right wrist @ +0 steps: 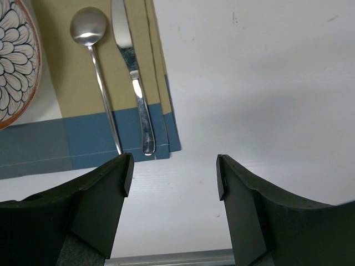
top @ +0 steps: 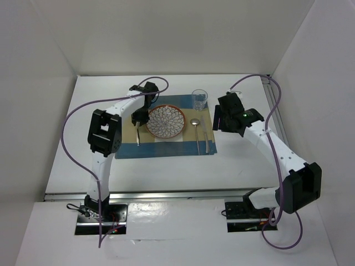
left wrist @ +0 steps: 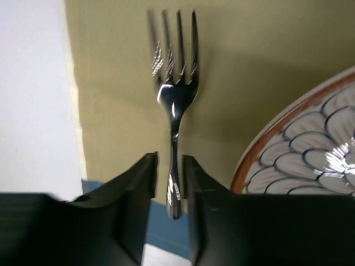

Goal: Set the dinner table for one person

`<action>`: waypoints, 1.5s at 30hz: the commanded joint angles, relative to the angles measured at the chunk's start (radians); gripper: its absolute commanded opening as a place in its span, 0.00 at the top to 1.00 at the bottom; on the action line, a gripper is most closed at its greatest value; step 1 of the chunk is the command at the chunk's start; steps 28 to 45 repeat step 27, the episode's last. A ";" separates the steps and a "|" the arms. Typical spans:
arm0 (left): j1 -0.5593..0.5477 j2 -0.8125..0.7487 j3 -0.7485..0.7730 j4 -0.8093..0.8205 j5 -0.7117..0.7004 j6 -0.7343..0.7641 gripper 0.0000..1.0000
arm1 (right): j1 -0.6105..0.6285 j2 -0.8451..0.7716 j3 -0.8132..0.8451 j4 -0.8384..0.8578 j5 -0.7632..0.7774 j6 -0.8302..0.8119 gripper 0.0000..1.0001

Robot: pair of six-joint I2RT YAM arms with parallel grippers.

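Note:
On the dinner table (top: 77,144) lies a blue-and-tan placemat (top: 166,149) with a patterned plate (top: 166,121) in its middle. Left of the plate a fork (left wrist: 176,100) rests on the mat, tines pointing away. My left gripper (left wrist: 169,160) straddles the fork's handle, jaws slightly open with a thin gap on each side. A spoon (right wrist: 102,83) and a knife (right wrist: 136,77) lie side by side right of the plate. My right gripper (right wrist: 173,166) hangs open and empty over bare table (right wrist: 249,83), just off the mat's right corner.
A clear drinking glass (top: 199,100) stands at the mat's far right corner. The plate's rim (left wrist: 310,149) is close to my left gripper's right finger. An aluminium rail (top: 166,195) runs along the near edge, and white walls enclose the table.

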 commanded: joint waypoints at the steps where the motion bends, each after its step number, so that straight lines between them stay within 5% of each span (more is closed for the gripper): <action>1: 0.001 0.052 0.084 -0.038 0.035 0.052 0.55 | -0.014 -0.030 -0.004 -0.047 0.048 0.033 0.27; 3: -0.008 0.039 0.084 -0.049 0.035 0.052 0.39 | -0.014 -0.039 0.006 -0.059 0.048 0.033 0.26; 6: -0.008 -0.033 0.060 -0.038 0.052 0.075 0.30 | -0.014 -0.039 0.026 -0.082 0.059 0.051 0.19; 11: -0.008 -0.203 0.015 -0.069 0.084 0.066 0.29 | -0.034 -0.039 0.057 -0.104 0.080 0.100 0.00; 26: -0.008 -0.960 -0.494 0.142 0.216 0.047 0.28 | -0.065 -0.060 0.097 -0.153 0.079 0.196 0.00; 45: 0.001 -0.981 -0.508 0.161 0.207 0.037 0.28 | -0.065 -0.060 0.083 -0.153 0.068 0.196 0.00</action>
